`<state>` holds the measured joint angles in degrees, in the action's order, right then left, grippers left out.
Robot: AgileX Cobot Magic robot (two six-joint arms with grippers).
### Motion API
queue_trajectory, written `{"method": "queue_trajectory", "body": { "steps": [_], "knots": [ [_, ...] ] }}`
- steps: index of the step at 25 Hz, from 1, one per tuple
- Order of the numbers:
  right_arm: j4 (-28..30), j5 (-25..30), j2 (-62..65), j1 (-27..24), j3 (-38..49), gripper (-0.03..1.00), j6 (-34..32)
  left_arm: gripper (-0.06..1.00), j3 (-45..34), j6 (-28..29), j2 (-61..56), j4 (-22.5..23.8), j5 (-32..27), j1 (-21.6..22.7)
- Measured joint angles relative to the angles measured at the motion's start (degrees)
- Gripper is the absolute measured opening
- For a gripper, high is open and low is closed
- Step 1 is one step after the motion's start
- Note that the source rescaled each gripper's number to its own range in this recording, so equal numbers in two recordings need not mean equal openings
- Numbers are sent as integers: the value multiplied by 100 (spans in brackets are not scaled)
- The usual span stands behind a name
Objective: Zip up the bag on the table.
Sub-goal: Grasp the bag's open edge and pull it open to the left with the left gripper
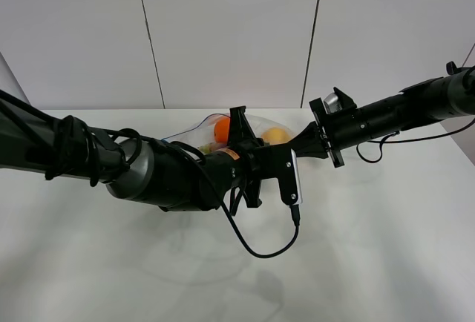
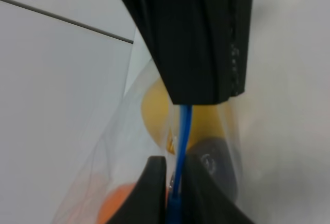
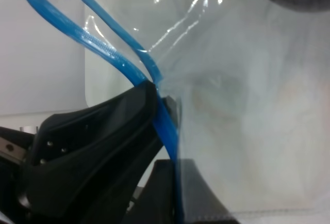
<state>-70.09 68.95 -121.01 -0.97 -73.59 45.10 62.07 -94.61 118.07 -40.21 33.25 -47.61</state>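
Bag (image 1: pixel 215 130) zipper strip (image 2: pixel 181 131) tight between closed fingers of left gripper (image 2: pixel 175 185) and right gripper (image 3: pixel 165 131).

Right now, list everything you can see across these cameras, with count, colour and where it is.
bag: one, clear plastic, over the far middle of the table, largely hidden behind the left arm in the high view
zipper strip: one, blue, along the bag's edge, parted into a loop past the right fingers
orange produce: one, inside the bag
yellow produce: one, inside the bag
dark purple produce: one, inside the bag
table: one, white, under everything
wall: white panels with dark seams, behind the table
cable: one, black, looping below the left wrist
left gripper: black, fingers pinching the strip
right gripper: black, fingers pinching the strip
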Motion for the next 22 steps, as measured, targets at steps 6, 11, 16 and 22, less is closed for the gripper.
{"method": "queue_trajectory", "body": {
  "steps": [6,11,16,22],
  "knots": [
    [5,0,0,0,0,0,0,0,-7,-20,0,0,0,0],
    [12,0,0,-20,0,0,5,0,-7,-147,0,0,22,6],
    [-19,9,0,-196,0,0,5,0,-7,-160,0,42,18,188],
    [-30,25,0,-446,-12,0,5,0,-7,-160,0,60,3,486]
  ]
}}
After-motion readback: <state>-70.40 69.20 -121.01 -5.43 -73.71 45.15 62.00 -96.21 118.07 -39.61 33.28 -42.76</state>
